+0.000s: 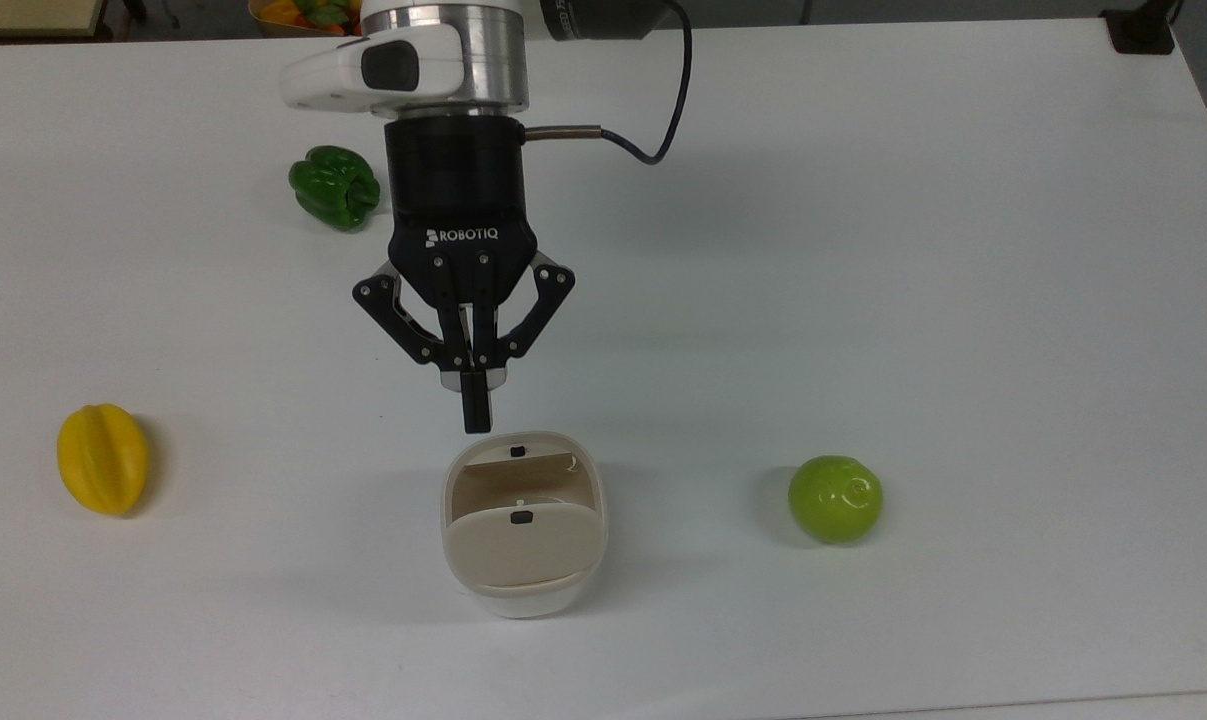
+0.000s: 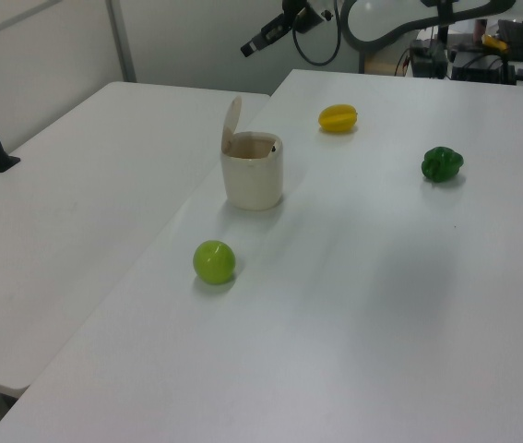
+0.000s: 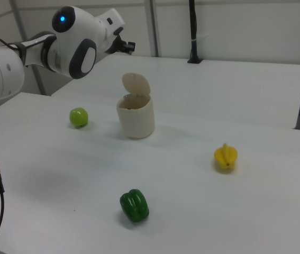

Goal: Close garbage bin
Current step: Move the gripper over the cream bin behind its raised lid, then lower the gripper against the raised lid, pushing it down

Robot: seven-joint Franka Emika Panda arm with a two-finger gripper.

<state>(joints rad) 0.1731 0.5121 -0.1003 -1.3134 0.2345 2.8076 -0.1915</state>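
On the white table (image 1: 863, 250) I count one small cream-white rounded-square plastic garbage bin (image 1: 523, 520), one yellow ridged starfruit (image 1: 102, 458), one glossy green round apple (image 1: 835, 498) and one dark green bell pepper (image 1: 334, 186). The bin stands near the table's lower edge in the top view, between starfruit and apple, well apart from both. Its beige hinged lid (image 2: 231, 120) stands upright, open, with a small black button (image 1: 521, 517) on it. My black gripper (image 1: 476, 412) hangs in the air above the table, its tips pressed together on nothing, just short of the bin's rim in the top view. Nothing lies between me and the lid. My housing reads "ROBOTIQ".
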